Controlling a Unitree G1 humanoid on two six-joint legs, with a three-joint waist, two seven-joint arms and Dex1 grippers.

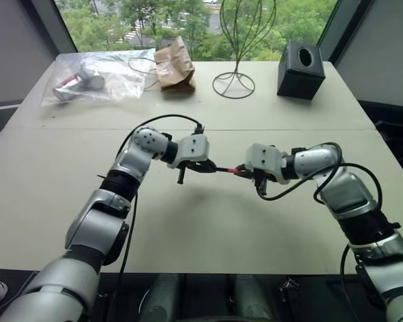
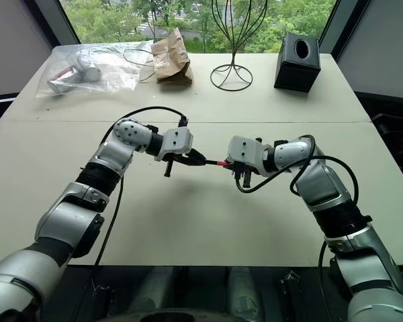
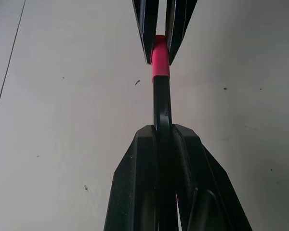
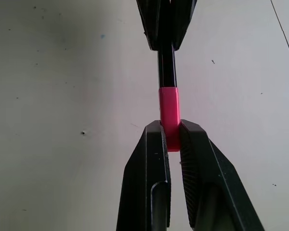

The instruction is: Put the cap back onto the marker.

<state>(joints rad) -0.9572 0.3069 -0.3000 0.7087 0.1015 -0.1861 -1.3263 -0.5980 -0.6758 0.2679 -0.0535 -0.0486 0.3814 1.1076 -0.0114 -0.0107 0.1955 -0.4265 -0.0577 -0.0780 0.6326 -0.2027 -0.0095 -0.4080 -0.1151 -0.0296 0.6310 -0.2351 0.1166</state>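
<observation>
Silver-grey jointed arms, white wrist housings, looping black cables, black wedge-shaped jaws

Both arms were raised in front of the torso, elbows bent, forearms angled inward so the wrists faced each other. Left gripper (image 1: 203, 166) pointed toward the robot's right and slightly down, fingers closed on the marker (image 3: 161, 103). Right gripper (image 1: 245, 172) pointed toward the left, fingers pinched on the cap (image 4: 169, 115). The two grippers' tips were near, not touching.
</observation>
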